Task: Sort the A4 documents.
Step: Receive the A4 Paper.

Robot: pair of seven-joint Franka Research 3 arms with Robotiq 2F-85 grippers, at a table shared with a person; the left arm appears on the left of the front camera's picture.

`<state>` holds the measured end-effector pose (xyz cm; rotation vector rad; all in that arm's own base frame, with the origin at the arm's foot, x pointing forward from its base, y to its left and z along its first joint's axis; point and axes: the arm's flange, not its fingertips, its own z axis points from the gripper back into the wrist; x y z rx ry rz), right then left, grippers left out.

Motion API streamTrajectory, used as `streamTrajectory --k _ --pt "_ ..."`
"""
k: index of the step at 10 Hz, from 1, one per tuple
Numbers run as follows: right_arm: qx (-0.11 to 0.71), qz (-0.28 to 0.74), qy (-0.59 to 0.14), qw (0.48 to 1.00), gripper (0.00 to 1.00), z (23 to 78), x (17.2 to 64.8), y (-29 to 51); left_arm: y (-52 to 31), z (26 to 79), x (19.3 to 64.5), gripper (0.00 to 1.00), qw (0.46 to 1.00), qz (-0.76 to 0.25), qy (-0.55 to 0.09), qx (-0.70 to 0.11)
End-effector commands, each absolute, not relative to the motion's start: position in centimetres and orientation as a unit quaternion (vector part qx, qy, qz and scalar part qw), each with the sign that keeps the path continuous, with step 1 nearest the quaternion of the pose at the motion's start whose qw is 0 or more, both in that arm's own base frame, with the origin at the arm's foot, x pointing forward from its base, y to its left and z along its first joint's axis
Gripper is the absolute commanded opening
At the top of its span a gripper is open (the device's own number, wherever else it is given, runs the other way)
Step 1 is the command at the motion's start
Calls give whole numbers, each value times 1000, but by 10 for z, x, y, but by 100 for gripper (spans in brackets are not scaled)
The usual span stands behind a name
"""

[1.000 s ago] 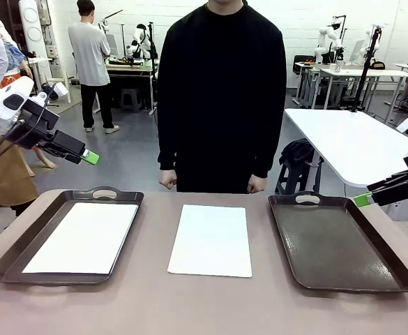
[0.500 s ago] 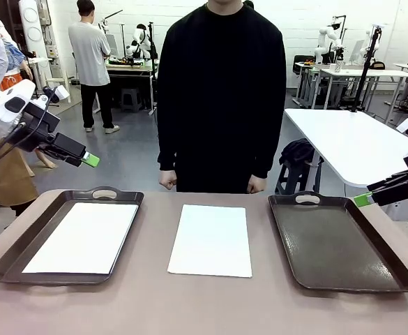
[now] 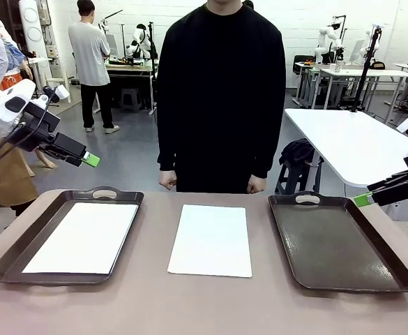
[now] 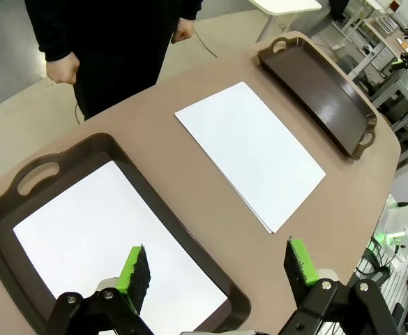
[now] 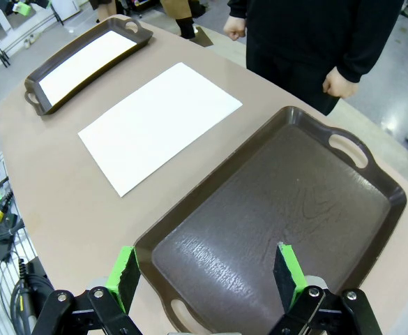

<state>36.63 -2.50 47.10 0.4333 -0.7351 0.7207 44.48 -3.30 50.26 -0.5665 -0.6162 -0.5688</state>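
Toward the table's left edge, one A4 sheet [image 3: 81, 236] lying in left tray [image 3: 8, 259]; other A4 documents [image 3: 211, 239] at mid-table, unsorted; right tray [image 3: 343, 244] bare. Both left pincer [image 4: 216, 265] and right pincer [image 5: 205, 271] spread open, gripping nothing.

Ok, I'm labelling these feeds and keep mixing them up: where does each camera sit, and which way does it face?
Front view: fixed on the robot's side, facing across the table at the person; both arms' jaws show at the picture's edges.
Left wrist view: on the left arm, looking down past its open jaws at the left tray holding a sheet.
Right wrist view: on the right arm, looking down past its open jaws at the bare right tray.
Both wrist views share the middle sheet and the person's hands.
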Motion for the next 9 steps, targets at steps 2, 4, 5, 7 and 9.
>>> streamTrajectory --k 2,4,5,7,9 --pt "215 348 -355 841 100 469 370 -24 -32 504 444 100 873 -273 -298 -274" --pt "215 348 -355 841 100 469 370 -24 -32 504 444 100 873 -273 -298 -274" --pt "215 348 -355 841 100 469 370 -24 -32 504 444 100 873 -273 -298 -274" --pt "215 348 -355 841 100 469 370 -24 -32 504 444 100 873 -273 -298 -274" --pt "215 348 -355 841 100 469 370 -24 -32 504 444 100 873 -273 -298 -274"
